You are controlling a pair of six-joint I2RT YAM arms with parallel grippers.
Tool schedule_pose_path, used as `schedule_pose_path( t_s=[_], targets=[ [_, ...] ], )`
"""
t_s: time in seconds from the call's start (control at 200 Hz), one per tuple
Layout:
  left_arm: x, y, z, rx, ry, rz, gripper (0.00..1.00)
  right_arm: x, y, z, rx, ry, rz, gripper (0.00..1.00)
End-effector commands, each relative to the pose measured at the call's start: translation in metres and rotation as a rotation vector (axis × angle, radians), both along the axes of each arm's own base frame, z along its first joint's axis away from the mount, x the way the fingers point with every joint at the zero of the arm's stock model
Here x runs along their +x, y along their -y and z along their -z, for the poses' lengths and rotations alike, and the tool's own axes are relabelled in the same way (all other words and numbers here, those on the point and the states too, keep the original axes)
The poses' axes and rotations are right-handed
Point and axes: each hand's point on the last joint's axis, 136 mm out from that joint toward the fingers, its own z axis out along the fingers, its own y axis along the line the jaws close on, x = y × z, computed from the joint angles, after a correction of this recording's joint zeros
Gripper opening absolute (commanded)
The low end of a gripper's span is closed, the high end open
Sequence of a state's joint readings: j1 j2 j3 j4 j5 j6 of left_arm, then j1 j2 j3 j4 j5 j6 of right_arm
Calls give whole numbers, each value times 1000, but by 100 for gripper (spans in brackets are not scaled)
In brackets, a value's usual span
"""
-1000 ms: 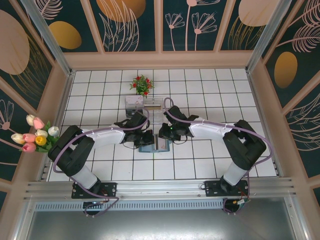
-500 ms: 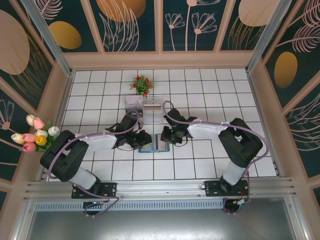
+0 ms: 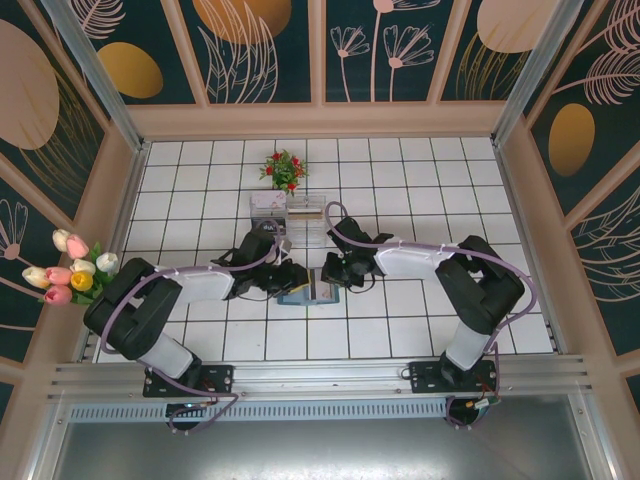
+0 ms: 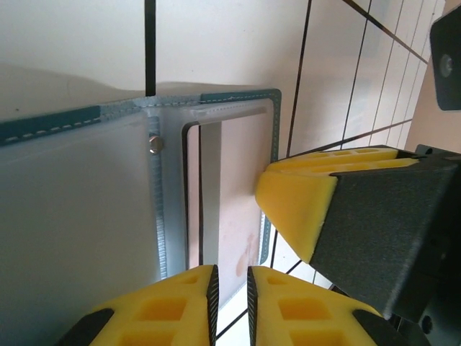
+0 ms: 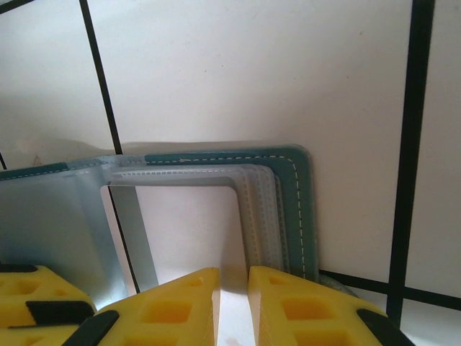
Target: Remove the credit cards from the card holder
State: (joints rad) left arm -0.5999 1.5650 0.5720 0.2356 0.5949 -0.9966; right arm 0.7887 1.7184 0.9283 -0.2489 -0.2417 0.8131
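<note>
1. Card holder [image 3: 308,291] lay open and flat on the white-tiled table [image 3: 420,330]. It was about midway between the left and right edges and nearer the near edge than the far one. Its long axis ran left to right, straight between the two hands.
2. The left hand [image 3: 286,281] was down at the holder's left end and the right hand [image 3: 334,276] at its right end, so neither was clearly the nearer.
3. In the left wrist view a pale credit card [image 4: 234,180] showed behind the clear window pocket [image 4: 216,119], just ahead of the left hand's fingertips. The right hand's yellow finger sat beside the holder's stitched edge.
4. Each hand's fingers stood almost together, with only a thin slit between them. I could not tell whether either slit pinched a card or a sleeve.
5. The coming pull probably turned on which side of that pocket was open, and the pictures did not make this plain.
</note>
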Motion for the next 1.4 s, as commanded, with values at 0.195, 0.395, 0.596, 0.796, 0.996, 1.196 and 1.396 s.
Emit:
schedule_pose_path(
  t_s=[0.195,0.395,0.596,0.796,0.996,1.196,1.396],
  targets=[
    [-2,-5,17,14,-1,25,18,-10,10,21,-55,-56,-4,21],
    [-3,-3,19,5,-12,39,13,-10,10,21,-51,-55,-4,21],
    [-3,2,16,-24,-5,58,13,-11,10,23,-52,-58,-2,21],
    [-3,4,18,-19,-10,69,13,-12,11,22,-52,-58,0,21],
    [-2,6,19,-22,-15,79,14,-13,10,22,-49,-57,-2,21],
    [1,10,12,-45,4,92,13,-15,9,24,-47,-67,-7,21],
    [1,2,19,22,7,87,0,-15,13,26,-64,-66,4,21]
  ],
)
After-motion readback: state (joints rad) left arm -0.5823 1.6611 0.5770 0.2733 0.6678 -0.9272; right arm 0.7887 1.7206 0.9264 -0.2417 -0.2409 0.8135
